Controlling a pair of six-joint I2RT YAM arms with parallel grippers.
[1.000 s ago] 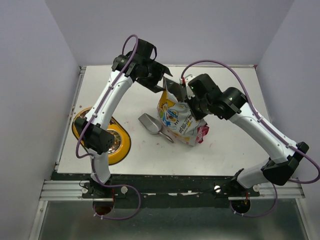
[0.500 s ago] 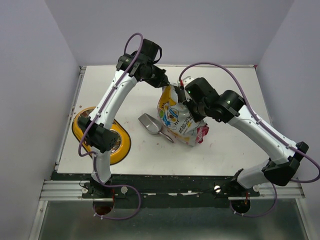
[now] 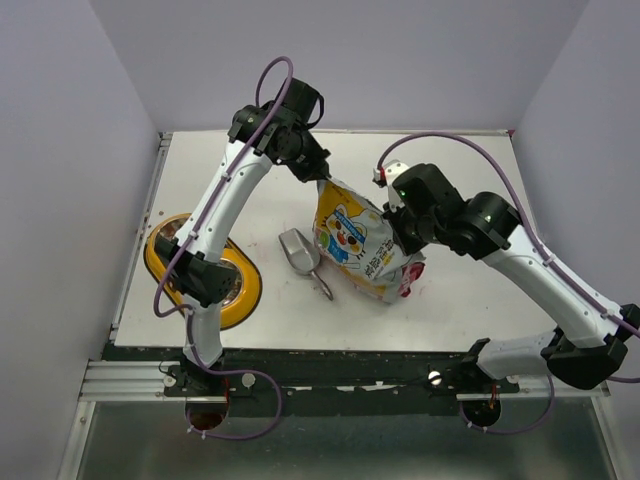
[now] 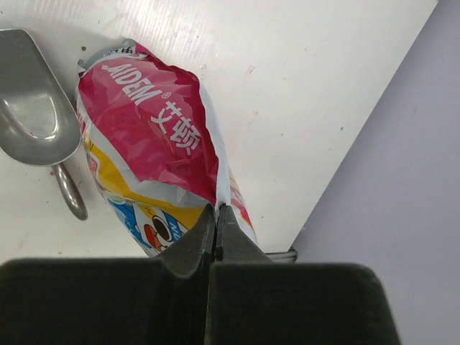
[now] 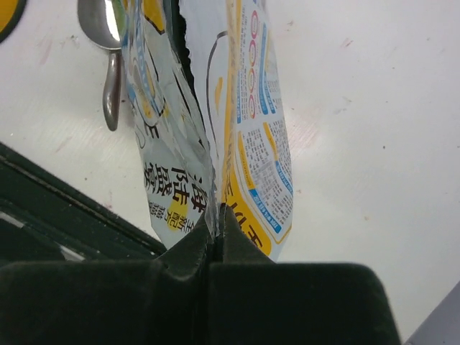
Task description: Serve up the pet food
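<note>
The pet food bag [image 3: 358, 243], yellow and white with a cartoon print and a red end, lies slanted near the table's middle. The pellets themselves are hidden inside it. My left gripper [image 3: 322, 181] is shut on the bag's far upper corner; in the left wrist view its jaws [image 4: 216, 210] pinch the bag [image 4: 154, 136] by a thin edge. My right gripper [image 3: 397, 224] is shut on the bag's right edge, and the right wrist view shows the bag's film [image 5: 244, 108] squeezed between the tips [image 5: 217, 213]. A silver scoop [image 3: 301, 251] lies left of the bag.
A yellow double-bowl feeder [image 3: 160, 262] sits at the table's left edge, partly under the left arm. The scoop [image 4: 34, 108] lies bowl up beside the bag, with its handle [image 5: 111, 86] pointing toward the near edge. Lilac walls enclose the table.
My left gripper shut on the bag's far corner. My right arm shifted right and nearer, and the bag stretched out slanting between both grippers.
</note>
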